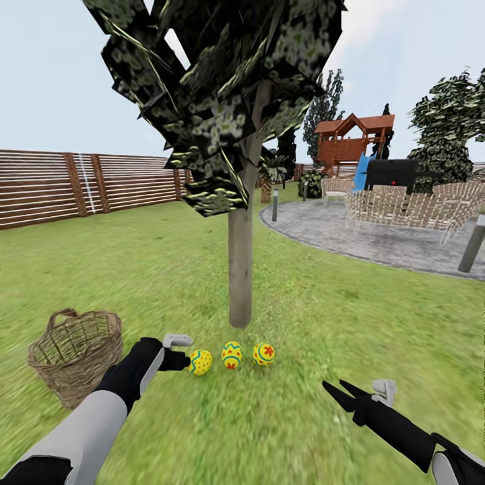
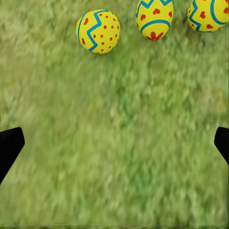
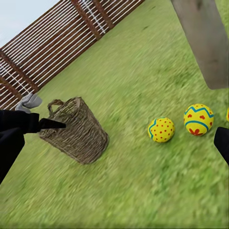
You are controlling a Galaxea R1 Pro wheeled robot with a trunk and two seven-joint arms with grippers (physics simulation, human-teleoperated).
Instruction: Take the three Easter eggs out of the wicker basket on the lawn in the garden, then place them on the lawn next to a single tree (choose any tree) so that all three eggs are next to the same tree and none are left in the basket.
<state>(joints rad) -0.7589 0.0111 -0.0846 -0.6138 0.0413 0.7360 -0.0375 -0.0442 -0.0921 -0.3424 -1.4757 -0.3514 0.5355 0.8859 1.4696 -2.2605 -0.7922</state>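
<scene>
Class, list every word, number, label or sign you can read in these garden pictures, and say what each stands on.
None: no readable text anywhere.
The eggs carry only painted zigzags, dots and hearts, not letters.
The basket, tree, fence and playset bear no writing or signs.

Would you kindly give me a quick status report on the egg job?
Left end effector open, empty, beside the Easter eggs. Right end effector open. Three eggs on lawn by tree. Wicker basket looks empty.
</scene>
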